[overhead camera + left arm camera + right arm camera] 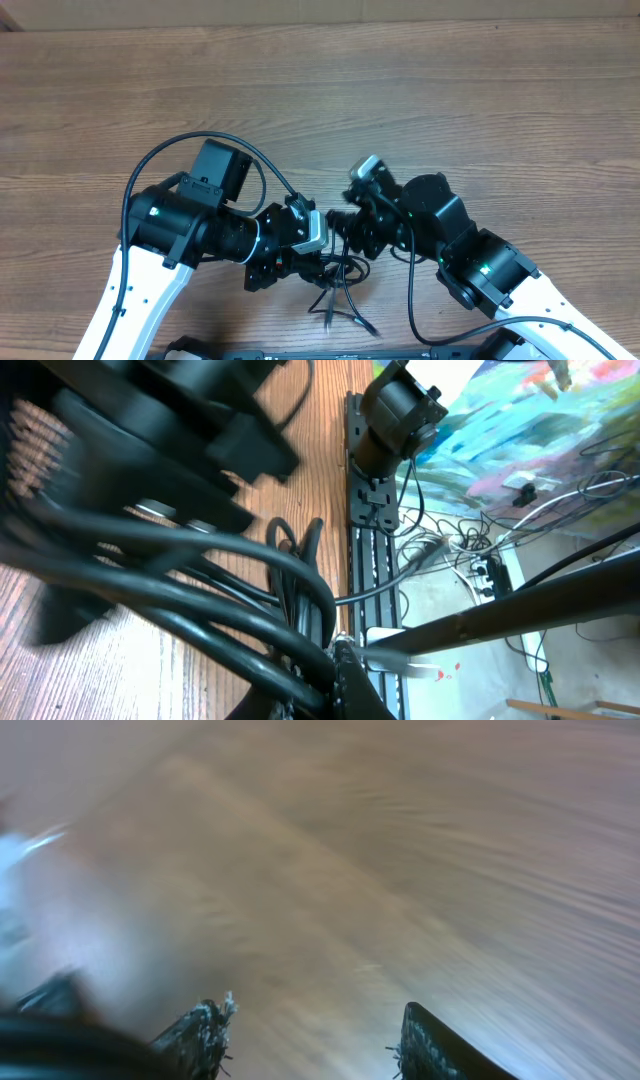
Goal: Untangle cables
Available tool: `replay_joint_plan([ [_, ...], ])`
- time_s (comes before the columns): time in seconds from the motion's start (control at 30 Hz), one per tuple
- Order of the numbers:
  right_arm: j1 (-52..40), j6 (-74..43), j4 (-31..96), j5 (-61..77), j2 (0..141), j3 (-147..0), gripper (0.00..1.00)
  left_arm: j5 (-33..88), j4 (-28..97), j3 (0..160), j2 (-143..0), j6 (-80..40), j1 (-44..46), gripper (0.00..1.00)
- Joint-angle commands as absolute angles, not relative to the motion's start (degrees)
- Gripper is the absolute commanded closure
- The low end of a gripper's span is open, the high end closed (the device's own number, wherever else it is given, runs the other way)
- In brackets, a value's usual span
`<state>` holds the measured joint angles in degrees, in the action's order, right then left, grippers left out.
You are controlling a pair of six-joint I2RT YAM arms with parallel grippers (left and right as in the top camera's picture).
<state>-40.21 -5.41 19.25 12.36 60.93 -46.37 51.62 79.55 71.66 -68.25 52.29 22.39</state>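
Cables [338, 286], thin and black, hang in a loose tangled clump above the wooden counter [420, 90]. Their loops cross, and two ends trail forward, one with a pale tip. Left jaws sit at the clump's left side; they grip the cables. Right jaws, just right of the clump, stand wide apart with blurred wood between them.

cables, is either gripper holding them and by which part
The right gripper is open over bare table and holds nothing. The left gripper sits at the cables, and holds them in its closed jaws.
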Motion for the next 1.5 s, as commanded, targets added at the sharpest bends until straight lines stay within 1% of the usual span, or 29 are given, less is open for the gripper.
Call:
replay_joint_plan([
  [0.0, -34.3, -15.4, 18.9, -16.9, 61.6, -46.7, 0.34, 58.2, 82.3, 72.3, -67.5, 55.8, 22.9, 0.96],
  [0.03, -32.1, -16.4, 18.7, -18.6, 61.6, -46.7, 0.32, 58.4, 82.4, 72.3, -67.5, 55.8, 22.9, 0.96],
  [0.17, -23.0, -16.5, 18.8, -17.9, 61.6, -46.7, 0.28, 58.6, 82.5, 72.3, -67.5, 55.8, 22.9, 0.96],
  [0.27, -17.5, -16.6, 20.0, -16.5, 61.6, -46.7, 0.14, 58.5, 82.0, 72.3, -67.5, 55.7, 22.9, 0.96],
  [0.37, -13.9, -16.6, 22.3, -5.8, 61.6, -46.7, 0.00, 57.7, 80.2, 72.3, -67.5, 55.4, 22.9, 0.96],
  [0.47, -12.5, -16.6, 24.1, 7.6, 61.6, -46.7, 0.00, 55.8, 77.4, 72.2, -67.5, 54.1, 22.9, 0.96],
  [0.57, -12.4, -16.8, 26.9, 19.3, 61.6, -46.7, 0.00, 52.0, 72.9, 72.2, -67.9, 48.4, 22.9, 0.95],
  [0.67, -12.4, -18.9, 32.5, 26.7, 61.6, -46.7, 0.00, 47.8, 67.2, 72.2, -69.5, 37.6, 22.9, 0.96],
  [0.73, -12.4, -20.2, 36.3, 27.7, 61.6, -46.7, 0.00, 45.5, 63.9, 72.2, -70.9, 29.6, 22.9, 0.96],
  [0.83, -12.4, -22.7, 43.9, 24.9, 61.6, -46.7, 0.00, 44.1, 59.3, 72.2, -74.0, 16.3, 22.8, 0.96],
  [0.93, -12.3, -31.5, 49.3, 19.9, 61.6, -46.7, 0.00, 43.9, 55.3, 72.2, -77.5, 4.6, 22.8, 0.96],
  [1.0, -12.3, -37.9, 50.7, 20.1, 61.6, -46.7, 0.00, 43.8, 52.6, 72.2, -79.7, -3.2, 22.8, 0.96],
  [1.07, -12.3, -42.7, 50.4, 24.8, 61.6, -46.7, 0.00, 41.9, 49.5, 72.2, -82.3, -14.7, 22.8, 0.96],
  [1.13, -12.4, -46.3, 49.3, 30.6, 61.6, -46.7, 0.00, 38.9, 47.2, 72.2, -84.4, -25.6, 22.8, 0.96],
  [1.23, -12.4, -48.6, 48.4, 35.8, 61.6, -46.7, 0.00, 35.9, 45.6, 72.2, -86.9, -38.4, 22.8, 0.96],
  [1.3, -12.4, -52.6, 48.3, 36.6, 61.6, -46.7, 0.00, 35.9, 44.4, 72.2, -88.2, -43.6, 22.8, 0.96],
  [1.47, -13.3, -70.1, 45.0, 34.1, 61.7, -46.4, 0.00, 38.8, 40.5, 72.2, -89.3, -48.1, 22.9, 0.96],
])
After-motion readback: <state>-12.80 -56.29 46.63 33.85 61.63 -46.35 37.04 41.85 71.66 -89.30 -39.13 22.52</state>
